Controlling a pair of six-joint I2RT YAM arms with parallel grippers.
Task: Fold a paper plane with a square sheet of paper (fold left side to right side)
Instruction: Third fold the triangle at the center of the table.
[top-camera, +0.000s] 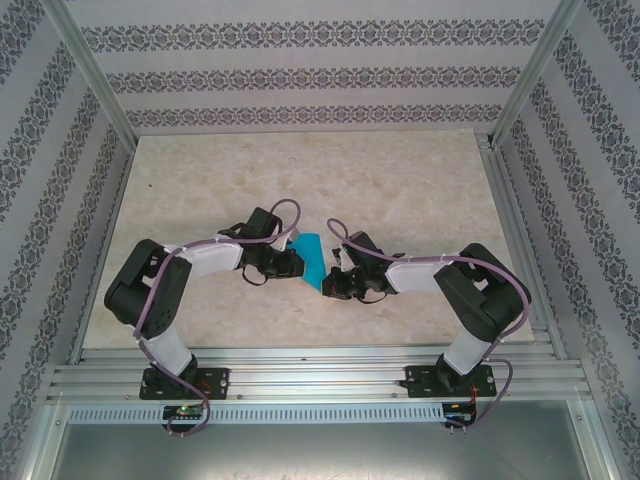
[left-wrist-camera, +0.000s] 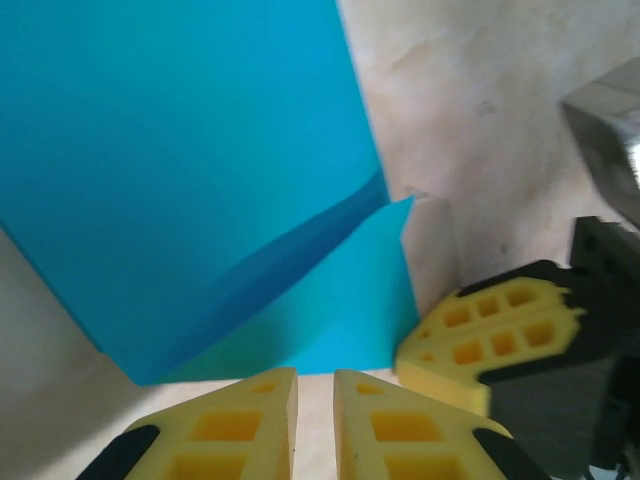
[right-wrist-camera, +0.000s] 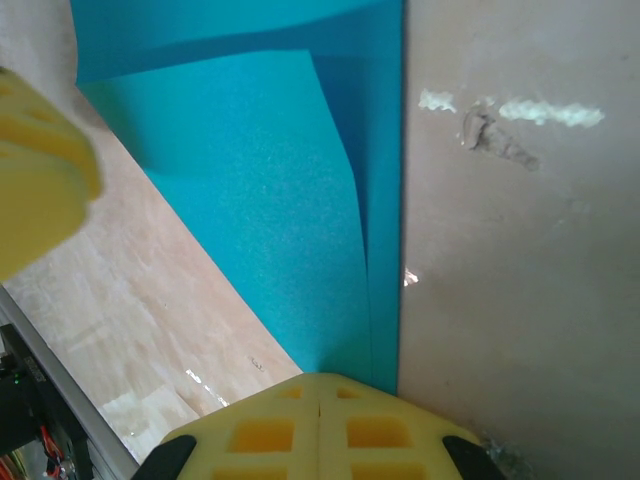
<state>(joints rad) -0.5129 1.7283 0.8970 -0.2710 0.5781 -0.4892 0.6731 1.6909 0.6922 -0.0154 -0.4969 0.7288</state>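
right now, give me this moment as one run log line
stage: mid-fold | sheet of paper: partly folded, on table between arms | left gripper: near shut, at paper edge, grip unclear | right gripper: shut at paper edge
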